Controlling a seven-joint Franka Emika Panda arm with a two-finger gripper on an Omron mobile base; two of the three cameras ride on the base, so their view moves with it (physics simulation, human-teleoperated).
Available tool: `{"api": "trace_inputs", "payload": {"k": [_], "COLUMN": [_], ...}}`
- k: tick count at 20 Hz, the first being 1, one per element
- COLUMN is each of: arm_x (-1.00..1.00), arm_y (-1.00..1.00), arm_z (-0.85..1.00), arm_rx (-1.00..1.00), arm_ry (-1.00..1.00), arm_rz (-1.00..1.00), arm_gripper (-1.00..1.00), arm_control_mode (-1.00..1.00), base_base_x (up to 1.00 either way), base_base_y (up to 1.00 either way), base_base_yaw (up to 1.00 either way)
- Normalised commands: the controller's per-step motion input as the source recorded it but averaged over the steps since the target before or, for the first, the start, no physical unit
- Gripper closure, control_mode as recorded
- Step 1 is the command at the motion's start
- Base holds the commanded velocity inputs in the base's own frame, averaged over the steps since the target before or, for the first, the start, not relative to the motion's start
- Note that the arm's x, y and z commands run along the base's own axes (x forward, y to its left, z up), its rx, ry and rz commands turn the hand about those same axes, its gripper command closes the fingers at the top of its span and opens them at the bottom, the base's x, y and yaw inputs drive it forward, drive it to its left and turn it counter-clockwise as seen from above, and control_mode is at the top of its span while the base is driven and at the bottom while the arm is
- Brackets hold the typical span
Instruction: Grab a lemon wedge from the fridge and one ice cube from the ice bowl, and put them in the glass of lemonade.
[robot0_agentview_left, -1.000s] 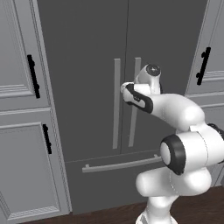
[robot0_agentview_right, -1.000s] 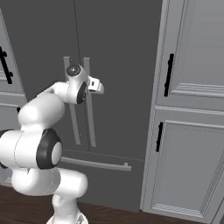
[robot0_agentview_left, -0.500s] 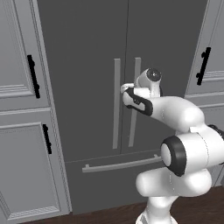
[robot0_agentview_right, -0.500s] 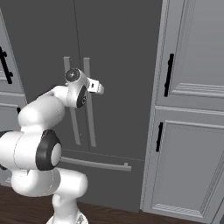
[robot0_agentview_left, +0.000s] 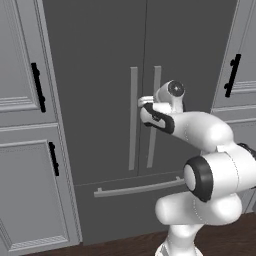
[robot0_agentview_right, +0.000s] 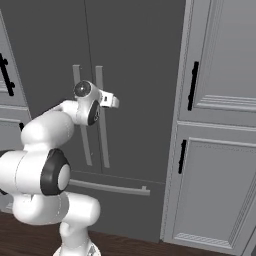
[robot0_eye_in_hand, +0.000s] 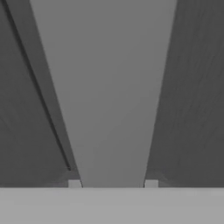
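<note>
Barely visible: end effector straddling fridge handle

The fridge has smooth, matt dark grey doors that look like painted metal. Its long bar handles are a lighter grey, satin and smooth. The cabinets beside it are matt light grey panels with glossy black handles. The floor below looks like dark brown wood with a faint grain.
</note>
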Motion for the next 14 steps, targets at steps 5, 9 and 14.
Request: {"api": "trace_inputs", "payload": {"k": [5, 9, 14], "arm_x": [-0.06, -0.57, -0.94], "arm_y": [-0.58, -0.83, -0.99], "arm_z": [0.06, 0.17, 0.23], "arm_rx": [0.0, 0.01, 0.07], "arm_ry": [-0.02, 0.0, 0.0], "arm_rz": [-0.06, -0.14, -0.17], "arm_gripper": [1.0, 1.0, 1.0], "arm_control_mode": [-1.0, -1.0, -1.0], "base_base_x": [0.0, 0.0, 0.0], "base_base_y": [0.0, 0.0, 0.0], "base_base_yaw": [0.0, 0.0, 0.0]}}
